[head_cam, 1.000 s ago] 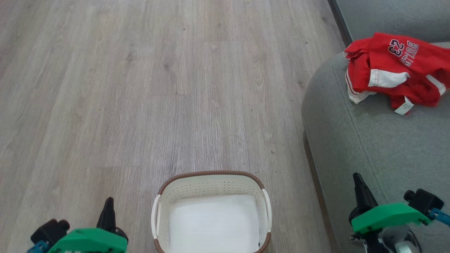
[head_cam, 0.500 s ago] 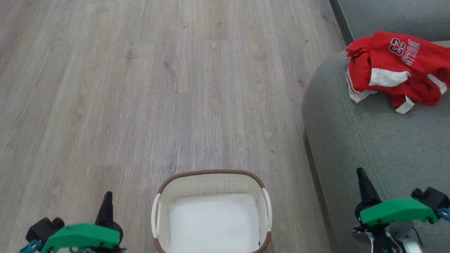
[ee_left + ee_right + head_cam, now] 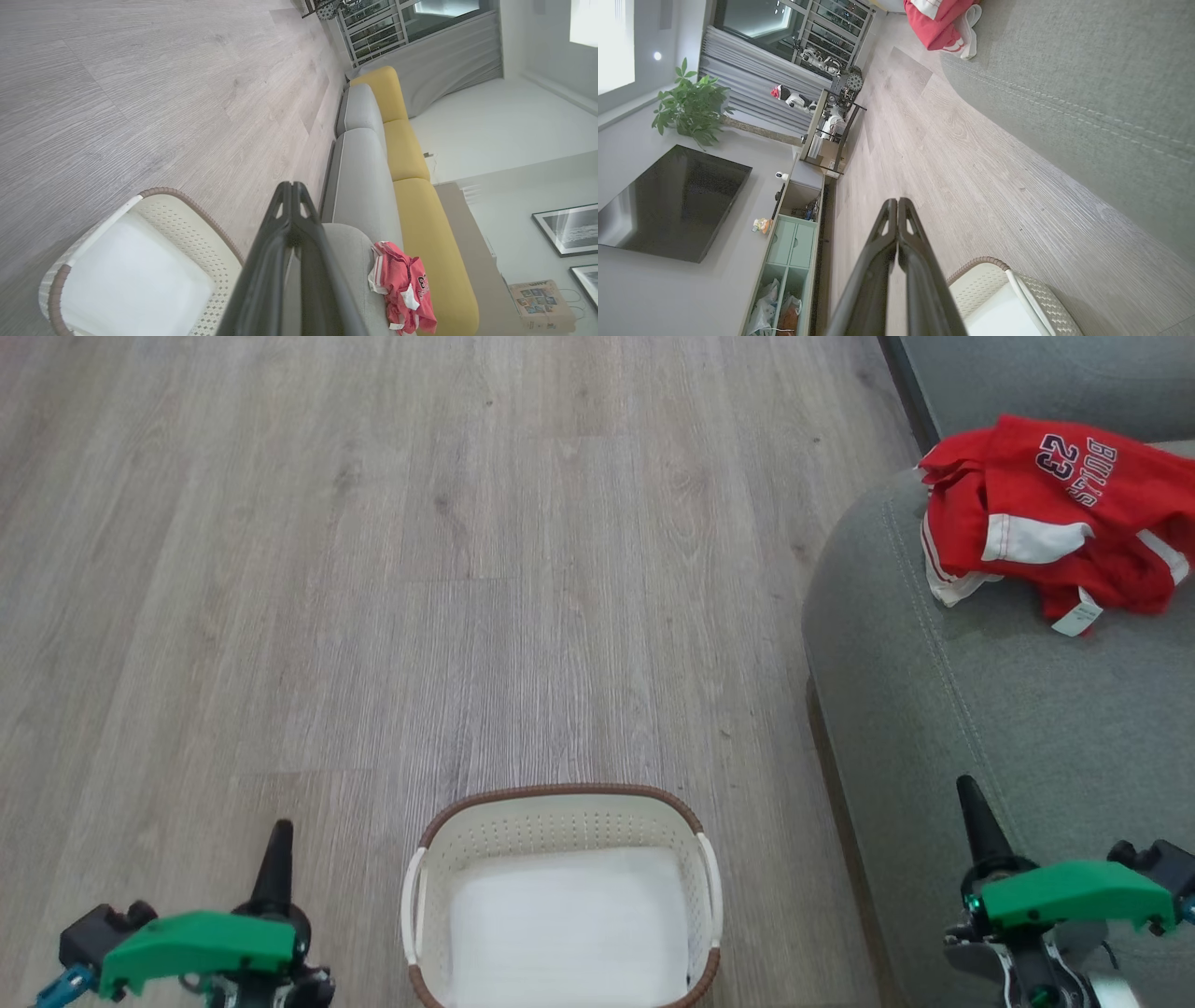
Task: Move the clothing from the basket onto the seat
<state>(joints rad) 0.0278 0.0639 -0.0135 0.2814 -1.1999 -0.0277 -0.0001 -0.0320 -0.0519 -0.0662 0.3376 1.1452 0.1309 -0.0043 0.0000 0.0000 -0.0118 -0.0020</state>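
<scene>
- Holds left hand (image 3: 280, 840) high over the floor (image 3: 373, 569) to the left of the basket (image 3: 560, 795), fingers pressed together to the tips, gripping nothing and touching nothing.
- Holds right hand (image 3: 973, 807) closed and empty in the same way, above the near part of the seat (image 3: 971, 709) and well apart from the clothing (image 3: 1046, 518).
- Finds the clothing in a rumpled red heap on the seat near its rounded corner, with the "BULLS 23" print facing up and a small white tag at the heap's near edge.
- Cannot tell from the folds where one garment ends and another begins.
- Finds the basket standing on the floor between the two hands, just beside the seat's front edge, with its bare white bottom showing.
- Judges the moving step as done: red cloth on the seat and none in the part of the basket that shows.
- Cannot vouch for the basket's near end, cut off at the bottom of the head view.
- Reads this as the closing step, with both hands parked either side of the basket.
- Calls for little next: at most a look into that hidden near end.
- Would need, if cloth lay there, one hand opened, lowered inside the rim, closed on the fabric and carried across to the seat.
- Otherwise calls for staying clear of the heap, since a brush could drag it off the rounded corner.
</scene>
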